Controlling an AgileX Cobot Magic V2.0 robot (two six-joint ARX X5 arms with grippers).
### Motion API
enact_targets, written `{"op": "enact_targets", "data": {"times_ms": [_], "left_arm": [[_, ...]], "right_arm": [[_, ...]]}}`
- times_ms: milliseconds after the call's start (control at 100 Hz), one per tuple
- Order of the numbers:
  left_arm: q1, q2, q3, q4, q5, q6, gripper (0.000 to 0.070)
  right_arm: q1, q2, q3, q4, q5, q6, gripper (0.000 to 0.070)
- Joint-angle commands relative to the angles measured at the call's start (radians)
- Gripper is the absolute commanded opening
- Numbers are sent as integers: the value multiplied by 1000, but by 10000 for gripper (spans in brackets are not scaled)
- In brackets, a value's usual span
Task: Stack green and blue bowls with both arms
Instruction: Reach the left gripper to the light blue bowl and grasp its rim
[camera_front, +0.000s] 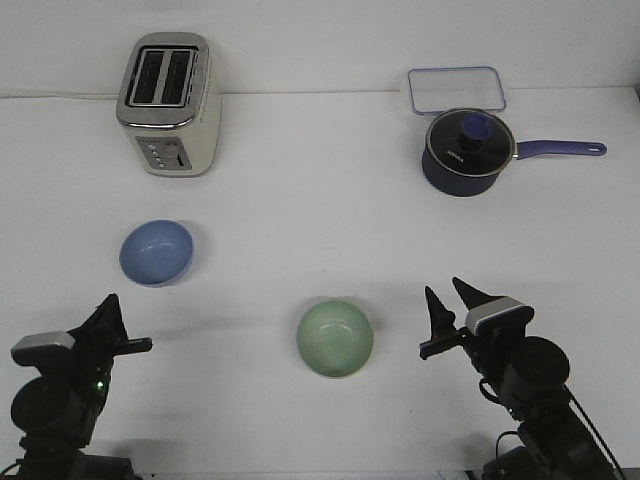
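Note:
The periwinkle blue bowl (156, 252) sits upright on the white table at the left. The pale sage green bowl (335, 338) sits upright near the front middle, apart from the blue one. My left gripper (105, 322) is at the front left, below the blue bowl, empty; its fingers overlap in this view and I cannot tell the gap. My right gripper (450, 302) is at the front right, to the right of the green bowl, open and empty.
A cream and silver toaster (170, 102) stands at the back left. A dark navy saucepan (467, 152) with a glass lid and a handle pointing right stands at the back right. A clear rectangular container lid (456, 90) lies behind it.

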Motion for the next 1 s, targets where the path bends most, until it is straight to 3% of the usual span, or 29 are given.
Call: {"op": "enact_targets", "data": {"times_ms": [0,150,190,290,340,460,580,739,989], "left_arm": [[0,120,93,-36,-5,-3,12],[18,387,303,-173,-4,20,39],[24,447,351,-208,-4,32,121],[41,579,447,-277,-4,37,425],[53,635,481,-303,-4,33,506],[89,749,537,-357,21,23,522],[126,839,554,-359,58,23,633],[173,954,554,-327,63,27,630],[241,1122,556,-242,198,17,629]], "right_arm": [[3,-11,-3,-8,3,-4,342],[3,-16,-5,-52,0,-16,342],[3,-15,-5,-54,0,-23,342],[3,-16,-5,-47,-13,-25,342],[3,-16,-5,-43,-27,-26,342],[3,-16,-5,-40,-30,-28,342],[3,-16,-5,-39,-45,-28,342],[3,-14,-5,-36,-50,-28,342],[3,-14,-5,-37,-50,-29,342]]}}
